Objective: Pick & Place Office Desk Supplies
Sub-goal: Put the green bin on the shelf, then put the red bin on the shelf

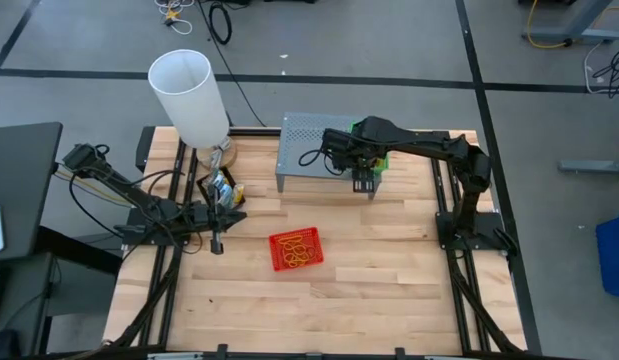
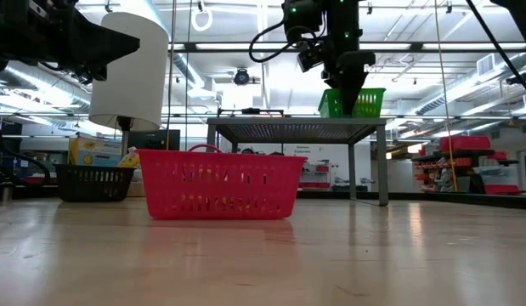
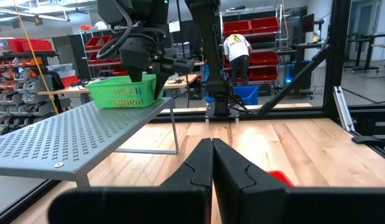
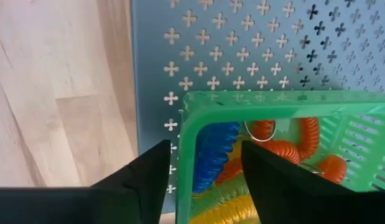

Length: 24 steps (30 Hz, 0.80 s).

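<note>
1. Two pincers: right pincer [image 4: 201,180] parted, fingers astride the rim of the green plastic mesh tray [image 4: 285,143], gripping nothing; left pincer [image 3: 212,171] shut, empty, high over the tabletop.
2. Tray location: directly beneath the right pincer, atop the grey perforated metal stand [image 1: 309,150].
3. Advice: lift straight up, keeping both fingers clear of the rim.

The right arm reaches in across the back of the worktop, its gripper [image 1: 363,181] pointing straight down with fingers [image 4: 145,177] spread apart. The left arm is folded back, its gripper [image 1: 218,245] held high and pinched closed.
</note>
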### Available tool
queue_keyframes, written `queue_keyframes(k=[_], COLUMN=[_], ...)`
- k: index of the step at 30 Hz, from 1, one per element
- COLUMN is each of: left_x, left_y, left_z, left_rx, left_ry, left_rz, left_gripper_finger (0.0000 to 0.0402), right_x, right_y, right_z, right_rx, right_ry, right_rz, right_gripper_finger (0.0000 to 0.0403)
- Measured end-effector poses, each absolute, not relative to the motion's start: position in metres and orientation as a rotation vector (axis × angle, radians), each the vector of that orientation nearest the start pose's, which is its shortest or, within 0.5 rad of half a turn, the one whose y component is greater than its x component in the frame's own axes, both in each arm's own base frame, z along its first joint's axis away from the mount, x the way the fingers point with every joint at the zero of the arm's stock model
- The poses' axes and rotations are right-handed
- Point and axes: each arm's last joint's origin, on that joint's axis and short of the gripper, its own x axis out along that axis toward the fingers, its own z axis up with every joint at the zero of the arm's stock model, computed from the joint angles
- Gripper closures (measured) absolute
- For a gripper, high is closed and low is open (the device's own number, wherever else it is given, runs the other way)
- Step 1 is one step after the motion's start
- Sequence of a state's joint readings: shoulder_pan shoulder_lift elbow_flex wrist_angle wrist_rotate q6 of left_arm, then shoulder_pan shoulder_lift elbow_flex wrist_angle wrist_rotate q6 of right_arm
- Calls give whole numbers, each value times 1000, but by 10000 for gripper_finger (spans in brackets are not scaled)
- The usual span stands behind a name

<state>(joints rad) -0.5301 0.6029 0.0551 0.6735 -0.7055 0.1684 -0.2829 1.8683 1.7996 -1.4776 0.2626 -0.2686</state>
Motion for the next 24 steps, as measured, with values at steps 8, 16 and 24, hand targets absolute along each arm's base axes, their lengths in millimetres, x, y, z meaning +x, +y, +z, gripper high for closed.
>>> queue_keyframes(k=[8,16,24], left_x=[123,123,124], left_y=[-51,-51,-54], left_z=[188,187,185], left_rx=[94,79,2], left_ry=[-88,-83,-74], left_rz=[183,179,74], left_gripper_finger=[396,396,396], right_x=[336,339,361], right_y=[-99,-68,25], right_z=[324,374,362], right_rx=[-236,-294,-264], right_ry=[1552,1389,1225], right_rz=[-243,-217,79], right_gripper_finger=[195,195,195])
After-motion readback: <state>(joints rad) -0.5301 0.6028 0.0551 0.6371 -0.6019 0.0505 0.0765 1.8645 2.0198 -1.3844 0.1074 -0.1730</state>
